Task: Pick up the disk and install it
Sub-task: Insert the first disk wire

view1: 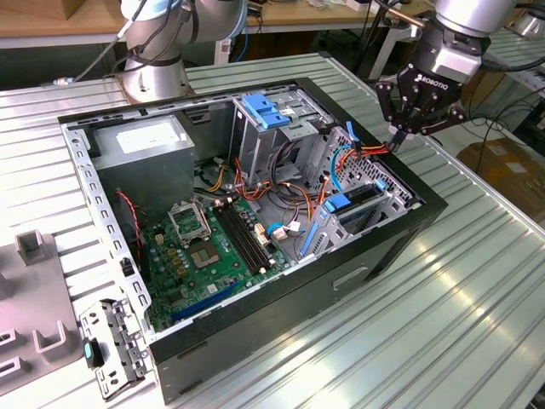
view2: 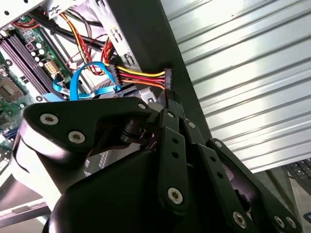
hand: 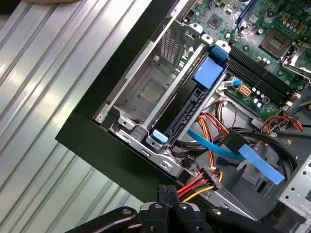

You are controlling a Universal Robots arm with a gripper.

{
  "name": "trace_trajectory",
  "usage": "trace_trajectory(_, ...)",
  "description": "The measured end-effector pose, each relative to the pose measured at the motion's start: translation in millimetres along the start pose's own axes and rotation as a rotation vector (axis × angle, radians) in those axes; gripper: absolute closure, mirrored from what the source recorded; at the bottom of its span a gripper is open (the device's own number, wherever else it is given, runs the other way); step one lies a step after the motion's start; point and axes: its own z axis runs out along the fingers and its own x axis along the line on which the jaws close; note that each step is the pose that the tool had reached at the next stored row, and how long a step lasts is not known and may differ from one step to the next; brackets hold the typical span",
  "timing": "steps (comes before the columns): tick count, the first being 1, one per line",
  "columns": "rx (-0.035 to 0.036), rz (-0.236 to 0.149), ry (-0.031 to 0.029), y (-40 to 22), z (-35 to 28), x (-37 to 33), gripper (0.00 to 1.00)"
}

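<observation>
The disk [view1: 364,196] stands on edge in the drive bay at the near right corner of the open computer case [view1: 281,315], with blue rails along its sides. In the first wrist view the disk [hand: 187,109] is a dark slab between blue rail ends. My gripper [view1: 398,141] hangs over the case's right wall, a little behind the disk. It is shut on the black end plug of a red, yellow and orange power cable [view2: 146,76]. In both wrist views the fingertips [view2: 167,99] [hand: 167,190] meet on that plug at the case edge.
Inside the case are a grey power supply [view1: 140,141], a green motherboard [view1: 213,247], a metal drive cage with a blue tab [view1: 268,115] and loose blue cables [hand: 228,150]. Grey fixtures [view1: 34,247] and a metal bracket [view1: 111,349] lie at the exterior view's left.
</observation>
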Motion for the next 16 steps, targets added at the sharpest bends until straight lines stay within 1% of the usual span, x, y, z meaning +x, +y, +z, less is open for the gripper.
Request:
trace_trajectory(1,0.0003,-0.012,0.0003,-0.1,0.0,0.0,0.89)
trace_trajectory(2,0.0009,-0.034,0.0009,-0.7,0.0,0.2,0.89)
trace_trajectory(3,0.0012,-0.050,0.0014,-1.1,0.0,0.3,0.83)
trace_trajectory(5,0.0017,-0.072,0.0021,-1.9,0.0,0.5,0.83)
trace_trajectory(6,0.0022,-0.092,0.0027,-2.5,0.0,0.6,0.82)
trace_trajectory(7,0.0024,-0.101,0.0030,-2.8,0.0,0.6,0.82)
trace_trajectory(8,0.0027,-0.110,0.0032,-3.2,0.0,0.6,0.75)
trace_trajectory(11,0.0033,-0.139,0.0042,-4.1,0.1,0.0,0.75)
trace_trajectory(12,0.0039,-0.164,0.0048,-4.3,0.3,-0.2,0.75)
trace_trajectory(13,0.0046,-0.197,0.0059,-4.5,0.5,-0.3,0.68)
trace_trajectory(14,0.0055,-0.237,0.0071,-4.5,0.9,-0.5,0.68)
trace_trajectory(15,0.0060,-0.260,0.0079,-4.6,1.2,-0.5,0.62)
trace_trajectory(16,0.0071,-0.279,0.0077,-4.6,1.9,-0.5,0.62)
